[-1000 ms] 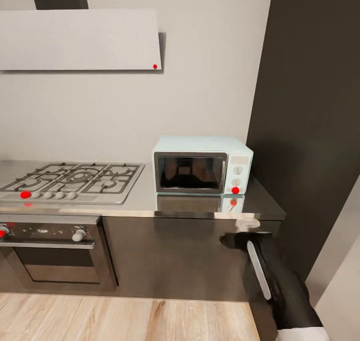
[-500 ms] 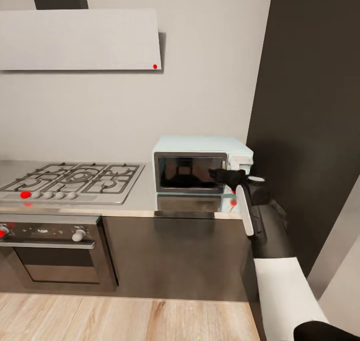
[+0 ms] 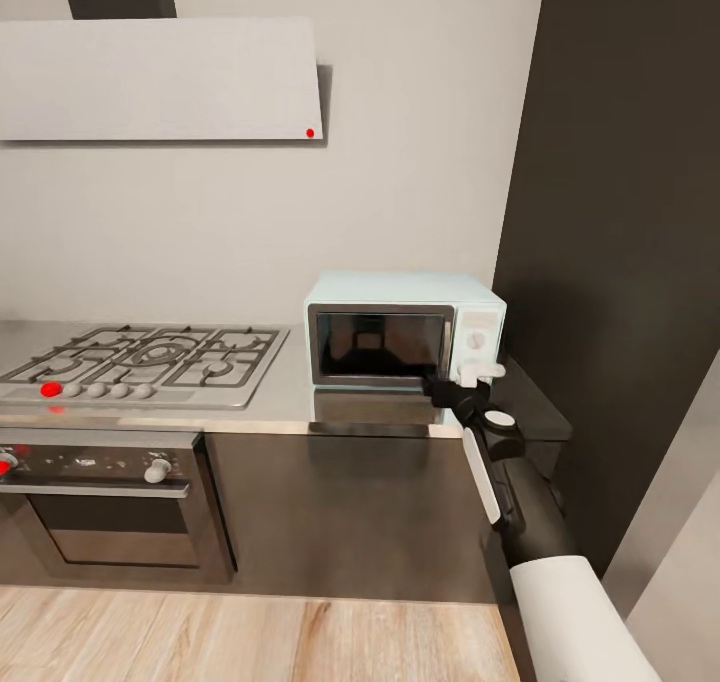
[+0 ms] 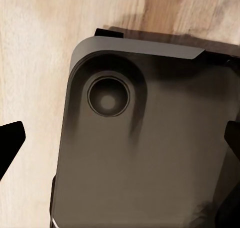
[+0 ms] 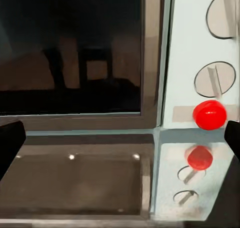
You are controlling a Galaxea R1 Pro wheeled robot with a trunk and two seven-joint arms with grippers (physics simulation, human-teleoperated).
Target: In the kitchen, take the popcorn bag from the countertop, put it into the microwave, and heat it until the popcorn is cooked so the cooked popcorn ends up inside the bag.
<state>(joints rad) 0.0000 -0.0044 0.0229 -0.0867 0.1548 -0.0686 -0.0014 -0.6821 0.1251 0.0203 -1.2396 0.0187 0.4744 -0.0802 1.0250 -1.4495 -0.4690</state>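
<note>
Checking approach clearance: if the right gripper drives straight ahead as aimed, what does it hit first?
Probably the microwave front: the right gripper aims at the door's lower edge beside the red dot. Fingers spread wide; depth is unclear.

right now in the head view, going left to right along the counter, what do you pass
gas hob → bare stretch of countertop → microwave → right gripper, at the microwave's lower right corner by the knob panel → dark tall panel

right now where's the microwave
In the head view the microwave sits on the countertop, right of the gas hob and beside the dark wall panel; the right gripper is at its lower-right front corner.
</note>
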